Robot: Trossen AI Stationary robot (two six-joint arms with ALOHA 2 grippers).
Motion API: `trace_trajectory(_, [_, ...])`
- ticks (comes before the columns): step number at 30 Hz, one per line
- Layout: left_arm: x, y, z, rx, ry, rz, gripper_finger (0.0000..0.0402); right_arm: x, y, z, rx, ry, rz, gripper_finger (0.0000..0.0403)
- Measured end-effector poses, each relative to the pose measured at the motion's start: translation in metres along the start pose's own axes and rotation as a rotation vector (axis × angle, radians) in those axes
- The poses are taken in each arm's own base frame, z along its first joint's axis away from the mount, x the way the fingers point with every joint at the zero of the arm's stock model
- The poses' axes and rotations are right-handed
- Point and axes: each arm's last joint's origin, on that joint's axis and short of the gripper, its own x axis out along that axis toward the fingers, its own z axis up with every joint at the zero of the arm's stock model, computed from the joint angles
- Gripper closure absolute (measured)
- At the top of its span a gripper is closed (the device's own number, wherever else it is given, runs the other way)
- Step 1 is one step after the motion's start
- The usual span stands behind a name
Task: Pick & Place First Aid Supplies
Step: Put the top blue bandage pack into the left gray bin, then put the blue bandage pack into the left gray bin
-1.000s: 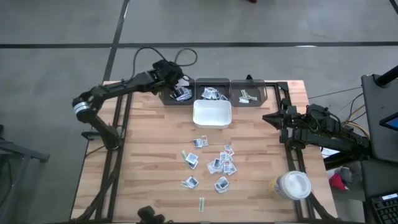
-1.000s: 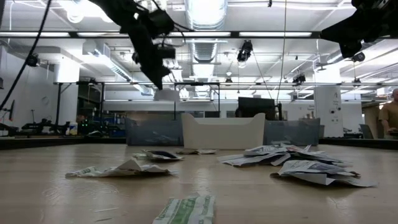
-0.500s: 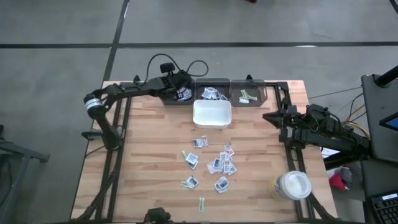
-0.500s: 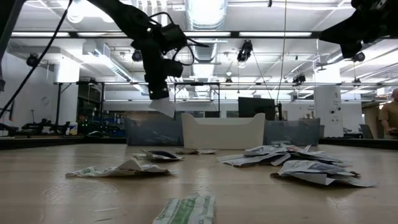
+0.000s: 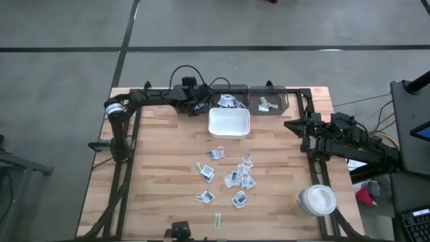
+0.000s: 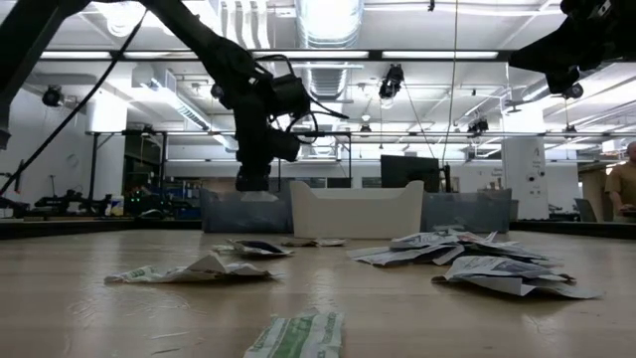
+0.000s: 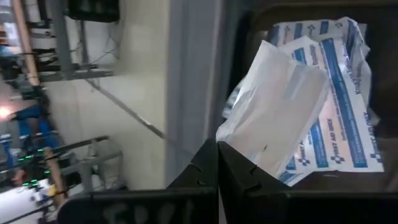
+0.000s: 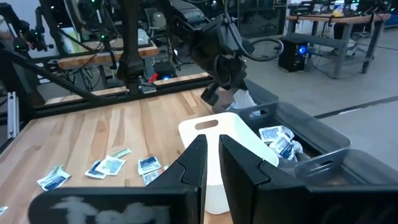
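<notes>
My left gripper [image 7: 217, 155] is clenched on a plain white packet [image 7: 273, 118], holding it over the left-hand bin [image 5: 195, 102] at the far edge of the tabletop [image 5: 161, 168], where blue-striped packets [image 7: 339, 99] already lie. More packets [image 5: 228, 176] sit scattered mid-tabletop, near the white tray [image 5: 229, 123]. My right gripper [image 5: 290, 126] waits at the right edge, its fingers nearly together, holding nothing.
</notes>
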Motion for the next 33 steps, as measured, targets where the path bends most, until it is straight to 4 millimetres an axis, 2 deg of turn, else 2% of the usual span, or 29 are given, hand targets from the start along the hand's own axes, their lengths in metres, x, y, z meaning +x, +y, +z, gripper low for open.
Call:
trace_trajectory(8, [0.012,0.002,-0.007,-0.107,-0.04,-0.185,0.0401,0.0,0.0,0.0,0.0,0.0,0.0,0.0364])
trace_trajectory(15, [0.017,0.007,-0.011,-0.154,-0.043,-0.22,0.0398,0.0,0.0,0.0,0.034,0.0,0.0,0.0364])
trace_trajectory(18, [0.018,0.009,-0.011,-0.187,-0.059,-0.254,0.0379,0.0,0.0,0.0,0.067,0.001,0.0,0.0364])
trace_trajectory(23, [0.016,0.018,-0.008,-0.221,-0.064,-0.231,0.0315,0.0,0.0,0.0,0.069,0.0,0.0,0.0364])
trace_trajectory(29, [-0.014,0.054,-0.003,-0.241,-0.012,-0.088,0.0261,0.0,0.0,0.0,0.069,0.0,0.0,0.0364])
trace_trajectory(33, [-0.05,0.08,0.0,-0.413,0.005,-0.182,0.0253,0.0,0.0,0.0,0.069,0.0,0.0,0.0364])
